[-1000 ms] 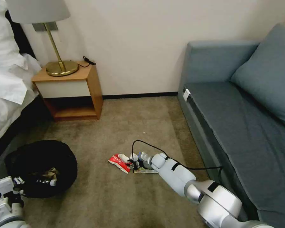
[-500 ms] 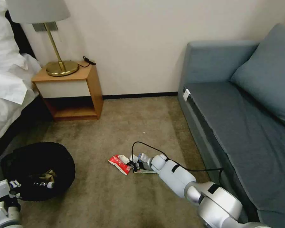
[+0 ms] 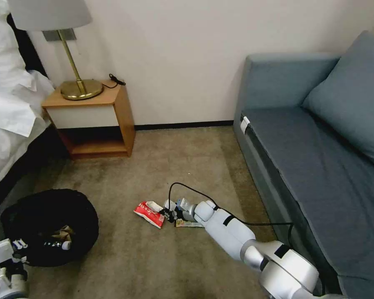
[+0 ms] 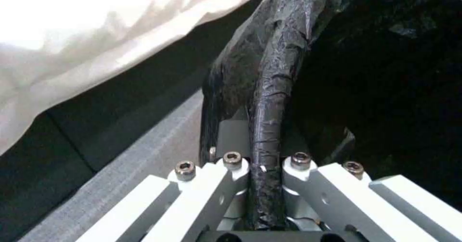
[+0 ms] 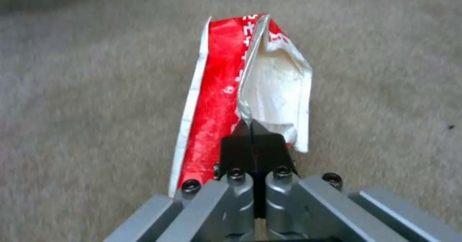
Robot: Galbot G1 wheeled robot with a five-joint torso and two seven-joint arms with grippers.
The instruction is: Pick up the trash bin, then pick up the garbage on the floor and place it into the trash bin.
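— What's the right gripper doing?

— It's just above the carpet, dead centre of the room from where I stand, with its jaws pressed together on an edge of the red-white packet. The packet sticks out from the tips toward nine o'clock, red face on one side, pale inner side on the other.

— Is the packet off the floor?

— Can't tell. It's very close to the carpet.

— Anything else lying there?

— A flat wrapper on the carpet just under the wrist, at about three o'clock from the packet.

— And the bin?

— The bin sits low at eight o'clock, near the bed, black bag over its rim. A crumpled brown paper bag and something small and pale lie inside.

— The left gripper?

— The left gripper is at the bin's near edge, at seven o'clock, jaws clamped narrow on the bag-wrapped rim. The rim runs straight up between the fingers.

— Nightstand?

— The nightstand is at eleven o'clock, well apart from it all, and the sofa lines the three o'clock side.
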